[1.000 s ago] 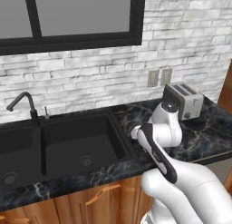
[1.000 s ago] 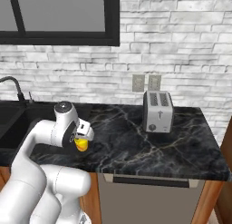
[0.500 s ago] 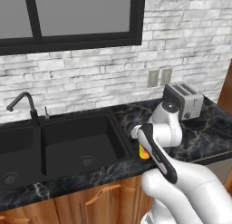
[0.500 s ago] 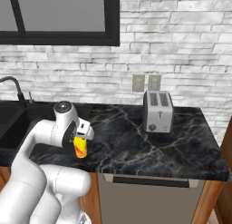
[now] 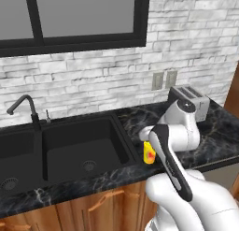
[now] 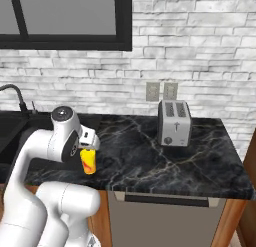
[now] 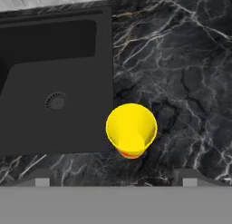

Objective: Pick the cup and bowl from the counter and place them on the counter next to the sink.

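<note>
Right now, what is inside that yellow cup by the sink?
Looking down from the hand view, the yellow cup stands upright on the black counter beside the sink, and it looks empty: only its yellow bottom shows. The counter directly under it is covered.

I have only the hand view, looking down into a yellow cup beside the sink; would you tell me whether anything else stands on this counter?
Observer: Yes, a silver toaster stands at the back of the counter, against the brick wall, well apart from the cup.
Operator: Thank you. Does the cup carry any marking on its side?
Observer: It does: a red-orange patch on the yellow side.
Operator: And where is the tap?
Observer: A black faucet rises behind the sink, towards the end of the basin away from the cup.
</note>
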Available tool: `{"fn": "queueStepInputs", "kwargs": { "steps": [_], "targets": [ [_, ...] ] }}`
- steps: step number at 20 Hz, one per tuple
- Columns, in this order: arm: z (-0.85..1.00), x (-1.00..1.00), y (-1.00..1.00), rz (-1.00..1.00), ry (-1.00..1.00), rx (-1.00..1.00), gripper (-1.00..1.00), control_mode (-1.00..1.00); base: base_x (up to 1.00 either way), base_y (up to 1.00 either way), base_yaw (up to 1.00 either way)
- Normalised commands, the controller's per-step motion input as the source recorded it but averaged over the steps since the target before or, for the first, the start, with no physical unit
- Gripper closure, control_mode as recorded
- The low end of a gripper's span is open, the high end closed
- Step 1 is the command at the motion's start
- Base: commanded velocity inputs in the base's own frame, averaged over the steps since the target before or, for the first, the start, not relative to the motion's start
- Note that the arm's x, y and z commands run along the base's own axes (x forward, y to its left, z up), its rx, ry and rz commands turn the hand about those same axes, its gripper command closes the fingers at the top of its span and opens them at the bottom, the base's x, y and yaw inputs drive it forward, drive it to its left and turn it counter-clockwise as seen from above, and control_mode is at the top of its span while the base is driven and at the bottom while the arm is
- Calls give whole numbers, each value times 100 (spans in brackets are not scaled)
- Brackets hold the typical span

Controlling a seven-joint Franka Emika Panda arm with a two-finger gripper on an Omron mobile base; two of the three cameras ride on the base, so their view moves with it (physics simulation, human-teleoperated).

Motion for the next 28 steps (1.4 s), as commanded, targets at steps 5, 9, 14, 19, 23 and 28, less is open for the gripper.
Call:
{"fn": "queueStepInputs", "kwargs": {
  "steps": [5,9,14,19,23,28],
  "targets": [
    [15,-89,-9,3,0,-2,-100,-100,0,0,0],
    [18,-49,-2,0,6,-5,-100,-100,0,0,0],
    [0,-4,-1,0,0,0,-100,-100,0,0,0],
    [0,0,0,0,0,0,-100,-100,0,0,0],
    [0,0,0,0,0,0,-100,100,-3,0,0],
    [0,0,0,0,0,0,-100,100,-94,-22,-15]
  ]
}}
